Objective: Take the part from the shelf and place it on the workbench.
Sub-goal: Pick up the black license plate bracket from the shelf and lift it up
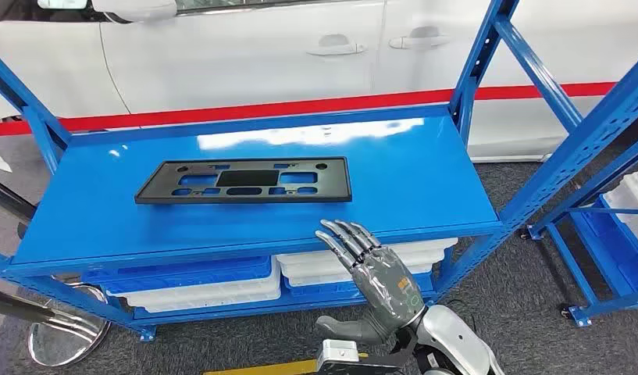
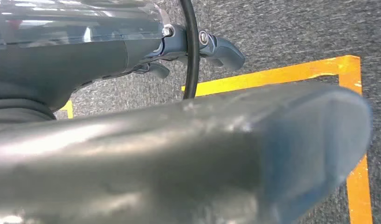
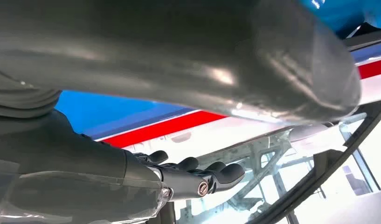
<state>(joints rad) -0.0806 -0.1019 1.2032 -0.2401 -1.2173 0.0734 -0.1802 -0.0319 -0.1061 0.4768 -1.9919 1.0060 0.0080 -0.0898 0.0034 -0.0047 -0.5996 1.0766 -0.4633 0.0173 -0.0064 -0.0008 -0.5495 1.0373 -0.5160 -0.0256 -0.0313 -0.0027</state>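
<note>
Part (image 1: 244, 181) is what draws the eye first: a flat black rectangular panel with several cut-out openings, lying flat on the top level of the blue shelf (image 1: 409, 176), a little to the left of the middle and nearer the back than the front edge. Nothing touches it.

The right hand (image 1: 374, 269) is raised in front of the shelf's front edge, to the right of the part and well apart from it. Its fingers (image 1: 343, 234) are stretched out side by side and reach just over the front lip of the shelf top, with the thumb held off to one side; it holds nothing. The right wrist view shows the same fingers (image 3: 197, 175) extended and bare, with the blue shelf and a red stripe beyond them.

The left hand (image 2: 179, 154) hangs low over grey carpet (image 2: 281, 32) marked with orange tape (image 2: 272, 74). Its thick thumb crosses most of that view and a few dark fingertips (image 2: 225, 51) show past it, apart from the thumb, with nothing between them.

Under the shelf top, white and blue bins (image 1: 214, 285) sit stacked on the lower level. Behind the shelf stands a white car (image 1: 245, 55) with a red belt stretched in front of it.
</note>
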